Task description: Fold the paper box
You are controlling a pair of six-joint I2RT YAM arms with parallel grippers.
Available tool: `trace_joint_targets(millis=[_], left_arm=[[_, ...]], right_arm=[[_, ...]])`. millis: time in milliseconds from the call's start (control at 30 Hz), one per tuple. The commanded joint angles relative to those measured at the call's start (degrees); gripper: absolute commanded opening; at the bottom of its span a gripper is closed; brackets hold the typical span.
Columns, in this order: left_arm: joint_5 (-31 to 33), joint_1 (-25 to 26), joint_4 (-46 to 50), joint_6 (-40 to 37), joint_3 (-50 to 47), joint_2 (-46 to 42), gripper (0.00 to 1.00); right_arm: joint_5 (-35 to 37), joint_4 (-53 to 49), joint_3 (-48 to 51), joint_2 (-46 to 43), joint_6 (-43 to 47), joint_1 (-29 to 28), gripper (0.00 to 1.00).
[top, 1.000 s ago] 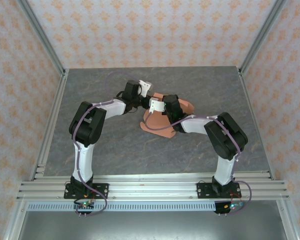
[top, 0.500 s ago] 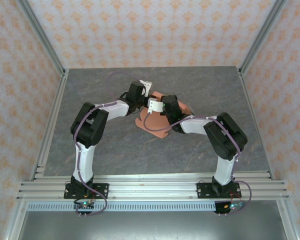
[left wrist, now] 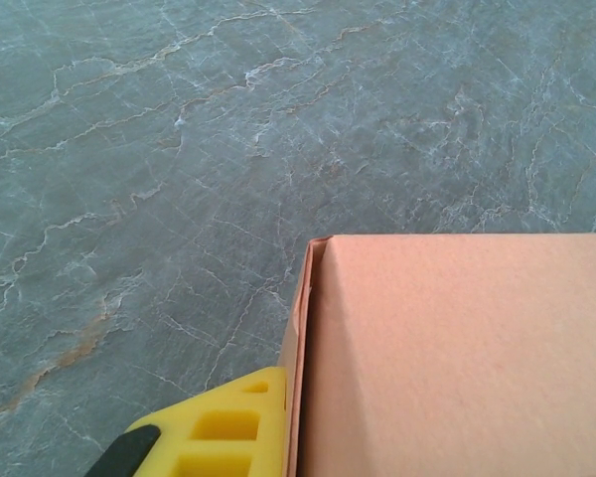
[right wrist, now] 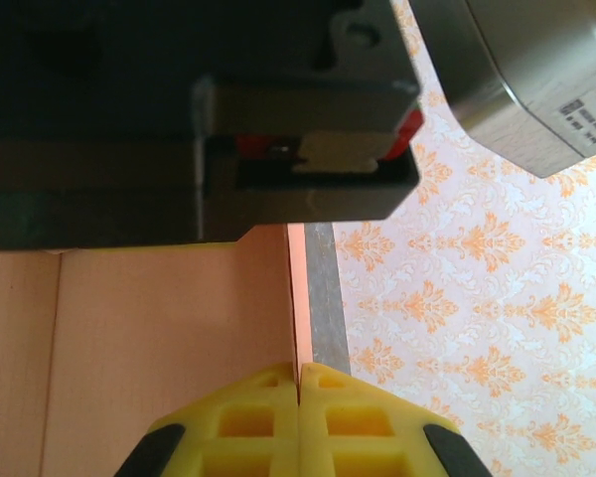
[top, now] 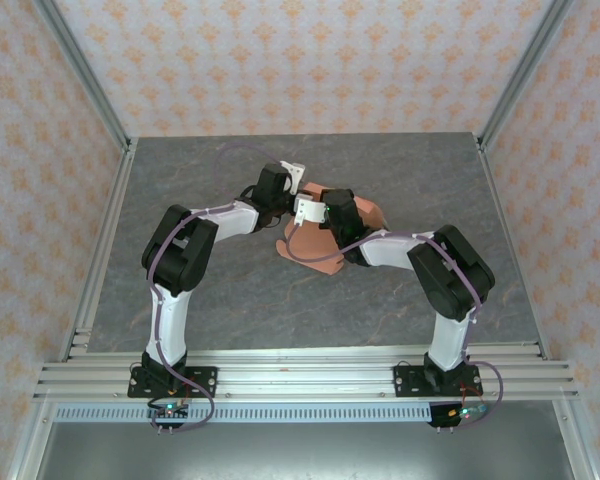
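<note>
Left arm: reaches from its base at the near edge up and inward to the middle of the desk point(top: 180, 180).
Left gripper point(top: 285, 195): at the paper box's left end. In the left wrist view one yellow finger point(left wrist: 223, 427) lies against the outer face of an upright card wall. The other finger is hidden by the card, so I cannot tell whether the gripper is clamped on it.
Paper box point(top: 315, 252): salmon-orange card on the grey marbled desk, near the middle, between the two grippers. It is partly raised, with a flat panel point(left wrist: 457, 358) meeting a thin side wall at a corner.
Right gripper point(right wrist: 298, 417): on the box's upper side, just beside the left gripper. Its yellow fingers point(right wrist: 238, 427) are together, with the thin edge of a card wall running into the seam between them, so it is clamped on the paper box.
Right arm: bends inward from its base at lower right.
Surround: patterned orange wallpaper point(top: 310, 60) behind the desk.
</note>
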State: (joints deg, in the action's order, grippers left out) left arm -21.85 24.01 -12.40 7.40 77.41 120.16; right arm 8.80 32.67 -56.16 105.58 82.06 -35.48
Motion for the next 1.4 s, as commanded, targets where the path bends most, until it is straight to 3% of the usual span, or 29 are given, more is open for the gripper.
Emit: trace_joint_targets(millis=[0, 167, 300, 533, 633, 867, 1067, 1367], left_arm=[[4.77, -3.01, 1.5, 0.19, -0.77, -1.46, 0.05], [6.09, -3.0, 4.54, -1.45, -0.77, -2.77, 0.04], [7.7, -3.01, 5.63, -2.25, -1.56, -4.0, 0.04], [9.83, -3.02, 6.94, -3.51, -3.21, -5.82, 0.04], [11.71, -3.05, 7.31, -3.6, -4.28, -7.08, 0.04], [15.21, -3.01, 6.53, -0.35, -8.95, -11.95, 0.04], [19.64, -3.03, 2.0, 4.05, -14.81, -15.57, 0.03], [21.38, -2.83, -1.13, 5.11, -18.6, -18.27, 0.03]], right_arm=[[0.23, -4.03, 0.15, -1.31, -2.48, -0.49, 0.0], [0.71, -5.17, -0.79, -1.63, -5.59, -0.21, 0.08], [-0.57, -7.74, -1.27, -3.69, -10.95, -0.22, 0.26], [-3.25, -11.31, 0.54, -9.45, -22.43, -0.63, 0.44], [-6.26, -15.05, 1.57, -14.82, -31.68, -0.98, 0.55], [-8.41, -36.36, -3.96, -24.27, -60.57, 0.27, 0.65], [-11.07, -60.17, -21.67, -17.5, -90.68, 1.36, 0.67], [-20.34, -67.17, -37.57, -2.9, -104.45, 4.25, 0.67]])
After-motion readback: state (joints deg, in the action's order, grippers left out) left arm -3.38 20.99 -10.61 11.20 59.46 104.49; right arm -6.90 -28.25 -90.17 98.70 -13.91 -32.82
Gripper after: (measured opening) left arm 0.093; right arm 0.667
